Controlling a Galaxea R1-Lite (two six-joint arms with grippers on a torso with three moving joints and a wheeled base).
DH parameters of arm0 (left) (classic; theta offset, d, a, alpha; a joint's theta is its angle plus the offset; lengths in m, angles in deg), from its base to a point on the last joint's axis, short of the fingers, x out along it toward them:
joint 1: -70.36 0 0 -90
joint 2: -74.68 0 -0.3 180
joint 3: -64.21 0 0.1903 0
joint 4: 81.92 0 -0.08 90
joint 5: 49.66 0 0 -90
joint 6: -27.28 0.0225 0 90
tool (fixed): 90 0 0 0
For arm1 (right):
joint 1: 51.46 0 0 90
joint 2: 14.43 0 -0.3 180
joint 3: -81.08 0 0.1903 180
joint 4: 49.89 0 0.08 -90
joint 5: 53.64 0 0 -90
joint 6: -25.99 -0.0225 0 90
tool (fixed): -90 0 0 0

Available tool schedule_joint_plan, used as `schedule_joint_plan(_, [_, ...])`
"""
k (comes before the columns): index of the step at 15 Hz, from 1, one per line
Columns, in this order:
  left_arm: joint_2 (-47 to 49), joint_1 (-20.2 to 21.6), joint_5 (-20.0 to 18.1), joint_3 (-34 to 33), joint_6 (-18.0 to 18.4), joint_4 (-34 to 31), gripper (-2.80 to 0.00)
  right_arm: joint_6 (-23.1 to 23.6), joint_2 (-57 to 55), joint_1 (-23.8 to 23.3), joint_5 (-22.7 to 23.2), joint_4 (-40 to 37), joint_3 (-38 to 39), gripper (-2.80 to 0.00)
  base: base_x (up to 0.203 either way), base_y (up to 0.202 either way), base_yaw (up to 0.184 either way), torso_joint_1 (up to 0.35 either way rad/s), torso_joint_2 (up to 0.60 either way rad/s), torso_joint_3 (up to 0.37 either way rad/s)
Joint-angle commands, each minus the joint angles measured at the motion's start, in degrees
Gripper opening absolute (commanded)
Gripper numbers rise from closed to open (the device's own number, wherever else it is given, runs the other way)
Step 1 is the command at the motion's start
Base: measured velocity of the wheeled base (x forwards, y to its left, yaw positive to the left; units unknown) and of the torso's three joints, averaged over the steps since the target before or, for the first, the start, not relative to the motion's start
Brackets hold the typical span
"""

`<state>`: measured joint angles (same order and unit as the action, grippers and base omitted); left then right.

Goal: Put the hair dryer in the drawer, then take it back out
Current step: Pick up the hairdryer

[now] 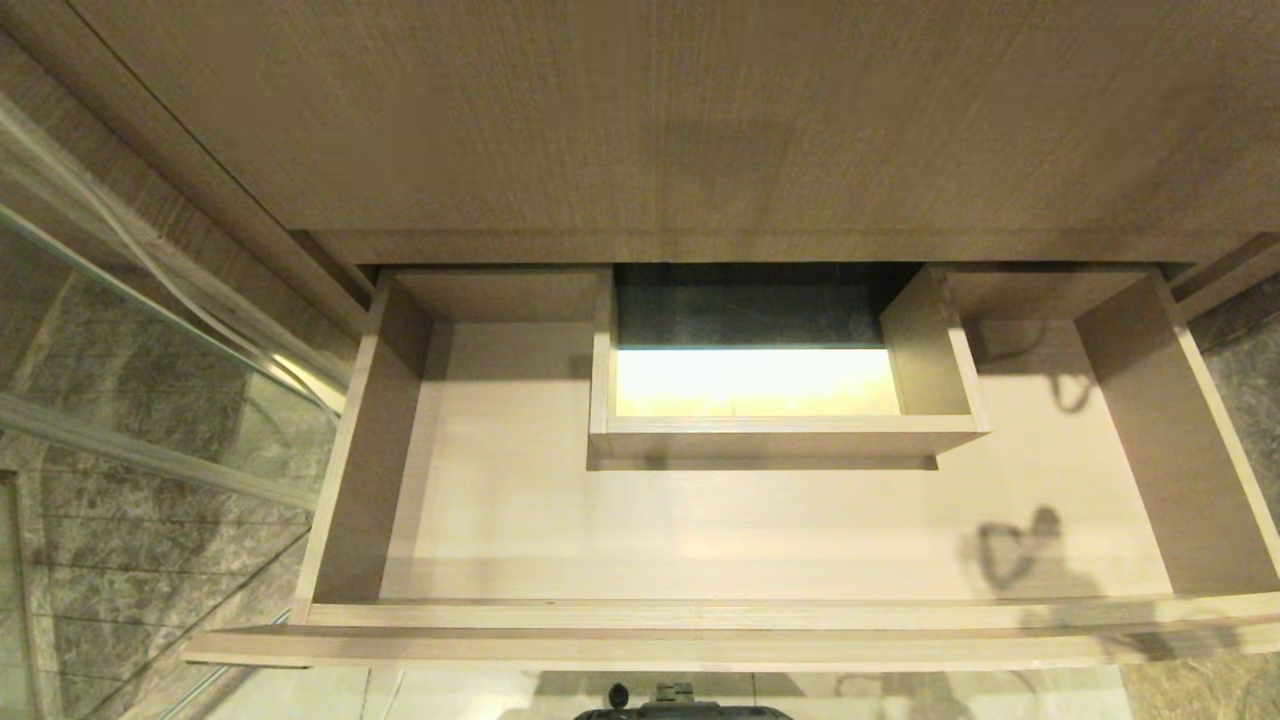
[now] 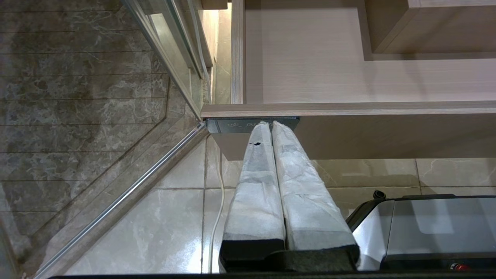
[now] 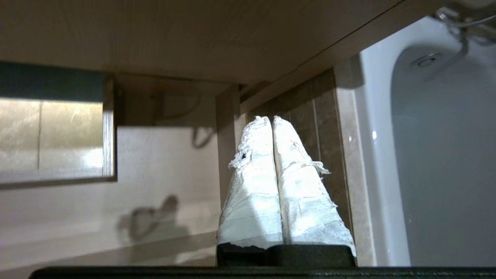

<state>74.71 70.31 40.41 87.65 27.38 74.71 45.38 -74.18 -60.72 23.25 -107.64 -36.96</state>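
The drawer (image 1: pixel 520 520) is seen pulled open in the head view, its pale floor bare, with the boxed cut-out (image 1: pixel 780 430) at mid-rear showing lit floor below. The hair dryer is seen in none of the views, so its place cannot be told. No arm is seen in the head view.

The right claw (image 3: pixel 271 122) is seen only in its wrist view, its wrapped fingers (image 3: pixel 252 186) pressed together and holding nothing, raised near the drawer's right wall with a white tub (image 3: pixel 438 162) beyond. The left claw (image 2: pixel 270 126) is likewise closed and empty, parked below the drawer front's left end, above the tiled floor (image 2: pixel 155 217).
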Motion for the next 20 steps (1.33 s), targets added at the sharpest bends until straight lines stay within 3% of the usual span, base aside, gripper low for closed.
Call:
schedule_joint_plan(1, [0.0,0.0,0.0,0.0,0.0,0.0,-2.80,0.2,-0.7,-0.3,0.1,0.5,-2.9,-2.80,0.000,0.000,0.000,0.000,0.00,0.000])
schedule_joint_plan(14, [0.0,0.0,0.0,0.0,0.0,0.0,-2.80,0.6,4.2,-0.3,1.8,-0.8,-5.4,-2.80,0.000,0.000,0.000,0.007,0.00,0.004])
schedule_joint_plan(20, [0.0,0.0,0.0,-0.1,0.0,0.0,-2.80,0.5,4.5,-0.3,2.2,-1.3,-4.7,-2.80,0.000,0.000,0.000,0.311,-0.01,0.462])
